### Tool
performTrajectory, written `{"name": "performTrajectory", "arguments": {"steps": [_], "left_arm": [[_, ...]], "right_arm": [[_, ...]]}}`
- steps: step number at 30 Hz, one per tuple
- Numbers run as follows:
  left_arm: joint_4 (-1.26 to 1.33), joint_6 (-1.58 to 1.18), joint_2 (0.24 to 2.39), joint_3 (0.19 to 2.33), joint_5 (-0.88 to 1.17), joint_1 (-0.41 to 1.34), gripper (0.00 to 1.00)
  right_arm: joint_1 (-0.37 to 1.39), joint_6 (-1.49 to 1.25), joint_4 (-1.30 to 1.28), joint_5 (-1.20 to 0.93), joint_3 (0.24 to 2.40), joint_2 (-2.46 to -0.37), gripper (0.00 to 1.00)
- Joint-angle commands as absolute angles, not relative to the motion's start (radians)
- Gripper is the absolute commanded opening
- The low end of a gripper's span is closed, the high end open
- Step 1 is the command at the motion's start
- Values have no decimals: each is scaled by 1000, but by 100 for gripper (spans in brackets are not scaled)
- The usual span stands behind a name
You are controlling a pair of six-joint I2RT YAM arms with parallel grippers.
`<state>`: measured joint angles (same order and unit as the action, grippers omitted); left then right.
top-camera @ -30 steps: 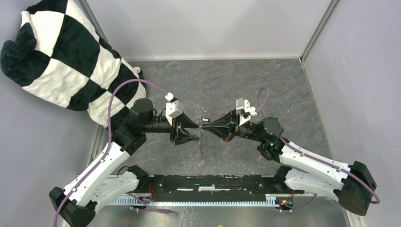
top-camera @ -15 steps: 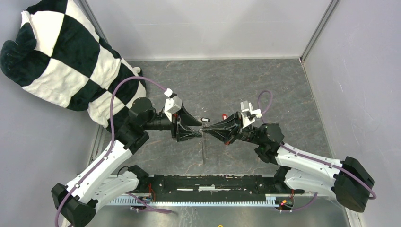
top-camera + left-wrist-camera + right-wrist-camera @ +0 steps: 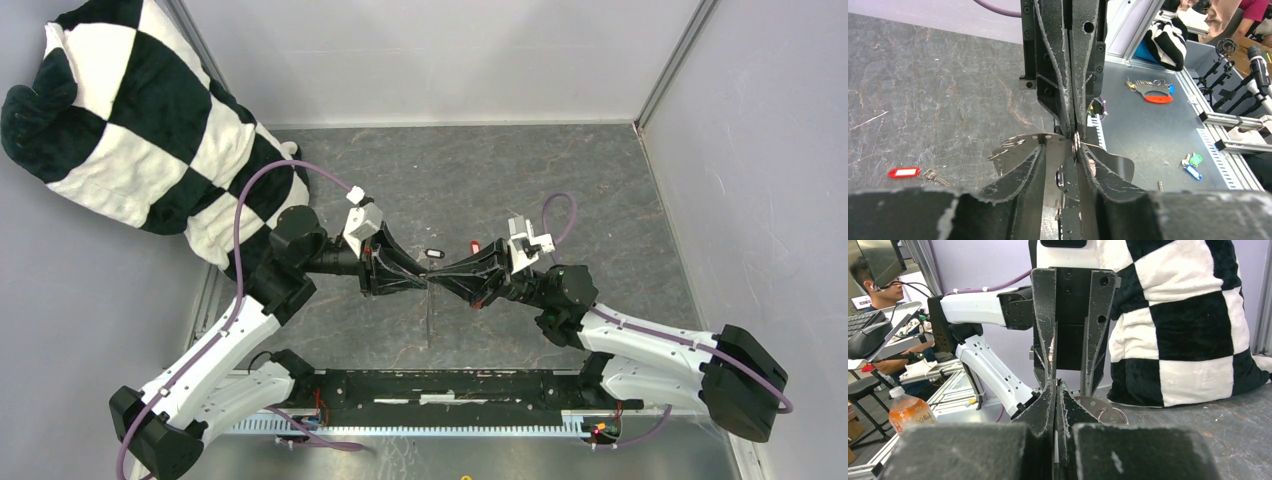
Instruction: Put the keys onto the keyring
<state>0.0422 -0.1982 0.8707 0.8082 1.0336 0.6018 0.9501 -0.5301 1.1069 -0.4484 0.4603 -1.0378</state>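
Keyring (image 3: 1018,148): thin, silvery, smooth curved edge with a row of holes, held up off the tabletop (image 3: 560,180) right where the two arms meet, about mid-table. In the top view it shows only as a thin line running from the fingertips toward the bases. Only small wire rings hang on it as far as the views show.

Right gripper (image 3: 1073,136): jaws closed, pinching the keyring at its edge. It carries the ring.

Left gripper (image 3: 1068,384): jaws partly open, one finger on each side of the right gripper's tips and the ring. A gap shows between the fingers in both wrist views, so there is no firm grip. Whether a pad touches the metal, cannot tell.

Red-tag key (image 3: 904,172): flat on the tabletop, its small key beside the tag, just beyond the right gripper in the top view. Not on the ring.

Black-tag key (image 3: 433,253): flat on the tabletop just beyond the meeting point, near the red one. Not on the ring.

Progress, judged: early. The ring is lifted and presented, and this looks like a handover or a two-handed hold being set up. No key is picked up and none is threaded. Left to do: secure the ring, grasp one key, work it onto the loop, then repeat for the second key. That is nearly the whole task.

Checkered pillow (image 3: 130,110): far-left corner, well apart, not involved.
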Motion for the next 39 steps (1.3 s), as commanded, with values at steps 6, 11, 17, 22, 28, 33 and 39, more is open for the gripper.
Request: {"name": "performTrajectory", "arguments": {"steps": [6, 11, 17, 22, 28, 33, 39], "left_arm": [[139, -285, 876, 813, 1073, 604, 24], [63, -229, 868, 828, 1062, 603, 13], [74, -267, 855, 815, 1026, 603, 29], [118, -308, 860, 808, 1020, 603, 35], [123, -304, 858, 794, 1022, 603, 36], [127, -300, 853, 783, 1029, 603, 37], [150, -313, 852, 772, 1035, 606, 37]], "right_arm": [[977, -535, 1241, -378, 432, -1062, 1], [980, -511, 1278, -317, 379, -1020, 1], [989, -501, 1371, -259, 316, -983, 1], [996, -524, 1429, -267, 318, -1012, 1], [1000, -536, 1444, -275, 326, -1034, 1], [1002, -542, 1450, -281, 338, -1054, 1], [1011, -536, 1450, -281, 361, -1077, 1]]}}
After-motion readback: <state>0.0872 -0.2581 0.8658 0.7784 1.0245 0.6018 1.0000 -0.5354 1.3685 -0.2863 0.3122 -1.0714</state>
